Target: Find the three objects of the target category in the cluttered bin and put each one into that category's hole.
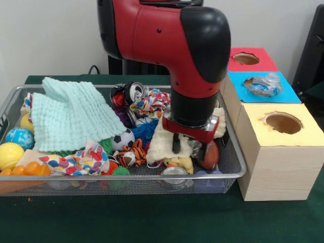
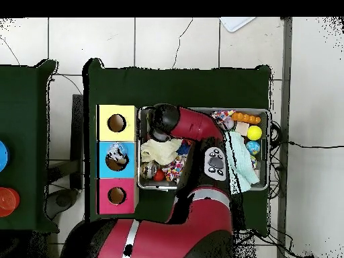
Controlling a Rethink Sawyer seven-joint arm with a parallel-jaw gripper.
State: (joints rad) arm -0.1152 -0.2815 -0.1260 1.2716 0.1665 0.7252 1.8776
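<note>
The wire-mesh bin (image 1: 236, 139) is full of clutter; it also shows in the overhead view (image 2: 268, 117). My gripper (image 1: 185, 147) is down inside its right end, over a pale yellow cloth (image 1: 159, 144). One crushed clear bottle with a blue label (image 1: 263, 85) lies on top of the blue-surround hole (image 1: 291, 94) of the middle box, and shows in the overhead view (image 2: 117, 154). I see no other bottle in the bin; the arm and the cloths hide much of it. In the overhead view the arm (image 2: 181, 124) covers the gripper.
A mint waffle cloth (image 1: 71, 116) covers the bin's left half. Silver cans (image 1: 135, 91) (image 1: 174, 174), a brown ball (image 1: 210, 154), a soccer ball (image 1: 124, 139) and patterned cloths lie around. The red-surround hole (image 1: 246, 58) and the yellow-surround hole (image 1: 283, 123) flank the blue one.
</note>
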